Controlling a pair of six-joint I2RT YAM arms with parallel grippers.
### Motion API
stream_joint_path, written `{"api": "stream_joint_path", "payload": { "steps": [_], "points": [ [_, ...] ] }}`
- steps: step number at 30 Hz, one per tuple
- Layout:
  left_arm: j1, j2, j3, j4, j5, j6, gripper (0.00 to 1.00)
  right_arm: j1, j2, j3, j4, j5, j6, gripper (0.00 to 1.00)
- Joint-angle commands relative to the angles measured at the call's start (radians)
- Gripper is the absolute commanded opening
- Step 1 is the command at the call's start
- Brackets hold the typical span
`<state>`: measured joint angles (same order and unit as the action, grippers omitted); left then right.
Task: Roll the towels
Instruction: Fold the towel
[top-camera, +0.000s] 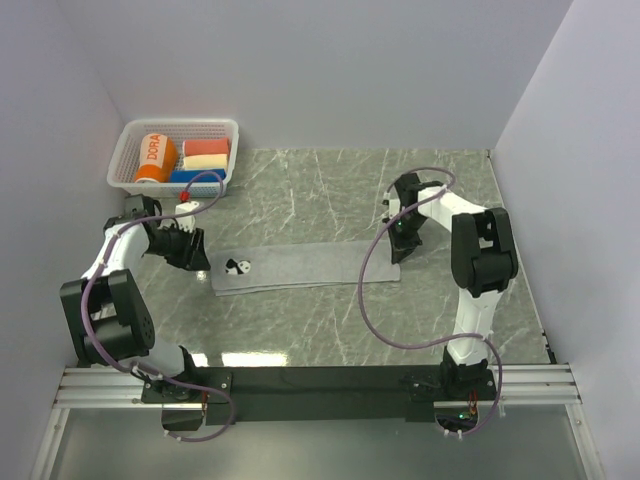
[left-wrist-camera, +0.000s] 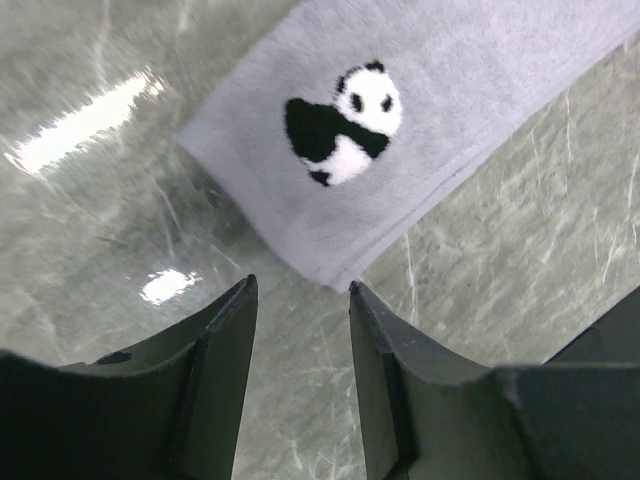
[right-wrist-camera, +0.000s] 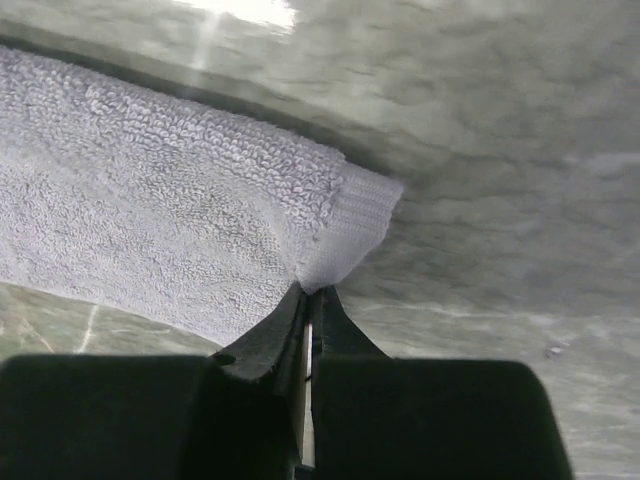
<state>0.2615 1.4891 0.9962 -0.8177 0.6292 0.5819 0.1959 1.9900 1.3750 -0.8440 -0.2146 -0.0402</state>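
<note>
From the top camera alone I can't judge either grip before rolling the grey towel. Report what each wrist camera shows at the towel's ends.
Observer: On the right wrist view, the right gripper is shut on the hemmed corner of the grey towel.
Operator: Now give me the left gripper's state.
Observer: The left gripper is open, its jaws clearly apart.
Operator: Tell me whether it has any cloth.
Observer: It has none. The towel's near corner lies just ahead of its fingertips, and only bare table shows between them.
</note>
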Motion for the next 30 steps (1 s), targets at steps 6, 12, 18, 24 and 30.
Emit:
{"api": "stream_joint_path", "payload": {
  "steps": [6, 12, 18, 24, 30],
  "points": [
    [0.001, -0.089, 0.027, 0.072, 0.040, -0.047, 0.48, -0.156, -0.066, 0.134, -0.113, 0.095, -0.131, 0.00],
    [0.001, -0.073, 0.033, 0.094, 0.050, -0.083, 0.48, -0.138, -0.086, 0.188, -0.194, -0.047, -0.161, 0.00],
    [-0.001, -0.072, 0.036, 0.088, 0.058, -0.086, 0.54, -0.040, -0.108, 0.211, -0.210, -0.219, -0.135, 0.00],
    [-0.001, -0.078, 0.019, 0.088, 0.075, -0.099, 0.62, 0.083, -0.063, 0.265, -0.185, -0.338, -0.083, 0.00],
    [-0.002, -0.101, -0.005, 0.103, 0.063, -0.113, 0.99, 0.177, 0.027, 0.337, -0.153, -0.390, -0.020, 0.00]
  ]
}}
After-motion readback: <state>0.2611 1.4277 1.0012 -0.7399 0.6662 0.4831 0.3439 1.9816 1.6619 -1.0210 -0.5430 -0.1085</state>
